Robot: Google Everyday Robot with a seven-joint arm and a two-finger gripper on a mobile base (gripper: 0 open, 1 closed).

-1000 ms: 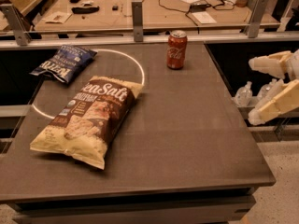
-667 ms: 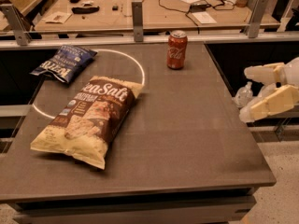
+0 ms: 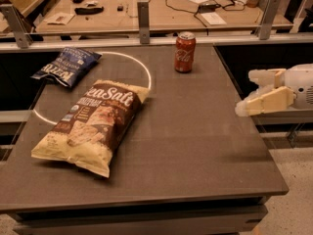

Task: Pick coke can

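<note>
The coke can [image 3: 185, 52], red with white script and a silver top, stands upright near the far edge of the dark table [image 3: 195, 146], right of centre. My gripper [image 3: 247, 92] comes in from the right at the table's right edge, well to the right of the can and nearer to me. Its two pale fingers [image 3: 261, 76] point left, stand apart and hold nothing.
A large brown Sea Salt chip bag [image 3: 93, 124] lies on the left half of the table. A smaller blue chip bag [image 3: 67, 65] lies at the far left corner. A white circle line [image 3: 146, 72] is marked on the tabletop. A railing and a cluttered bench [image 3: 146, 13] run behind the table.
My gripper has moved left toward the table's right edge. The can and both bags have not moved.
</note>
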